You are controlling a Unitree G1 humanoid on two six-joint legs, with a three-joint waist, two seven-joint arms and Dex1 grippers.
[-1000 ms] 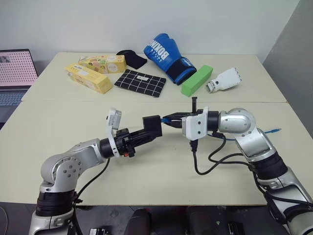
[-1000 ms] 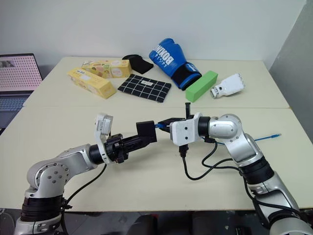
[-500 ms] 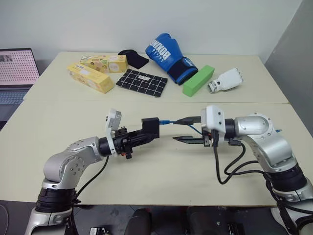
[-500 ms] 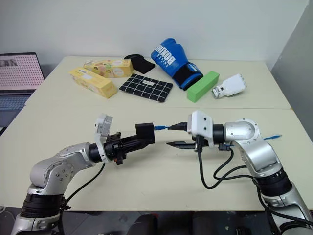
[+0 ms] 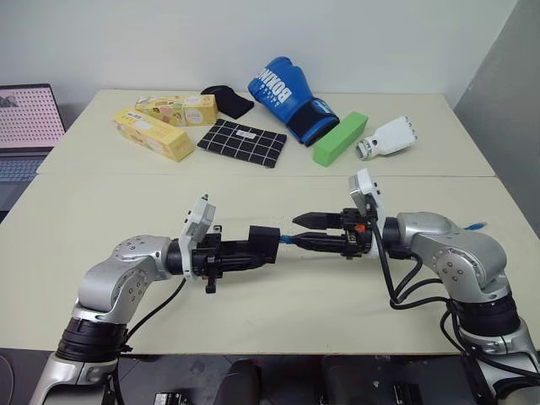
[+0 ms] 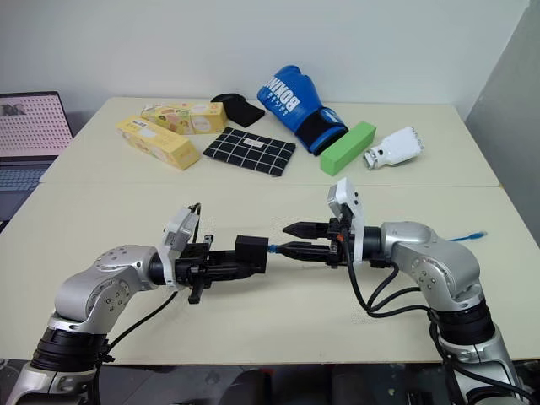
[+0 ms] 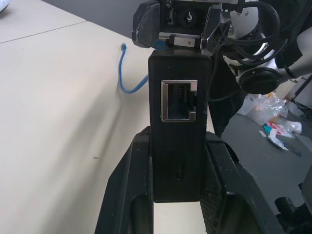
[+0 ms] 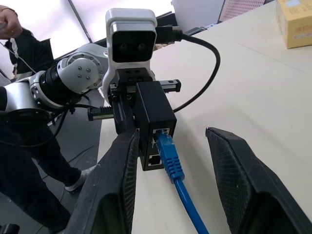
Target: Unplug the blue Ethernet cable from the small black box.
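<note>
My left gripper (image 5: 253, 251) is shut on the small black box (image 5: 268, 239) and holds it level above the table. In the left wrist view the box (image 7: 178, 131) sits between the two fingers (image 7: 131, 195) with an empty socket showing. The blue Ethernet cable (image 8: 170, 161) is plugged into the box (image 8: 155, 119) on the side facing my right arm. My right gripper (image 5: 297, 229) is open, its fingers (image 8: 117, 190) standing to either side of the cable without touching it. The cable's far end (image 5: 477, 225) lies on the table at the right.
At the back of the table lie a blue boxing glove (image 5: 291, 97), a green block (image 5: 340, 137), a black grid cloth (image 5: 242, 142), two yellow boxes (image 5: 153, 133), a black pouch (image 5: 228, 101) and a white object (image 5: 386, 137). A laptop (image 5: 29, 118) stands far left.
My right gripper let go of the cable's plug, opened, rolled and drew back slightly. The left wrist rolled, turning the box. The cable stays in the box.
</note>
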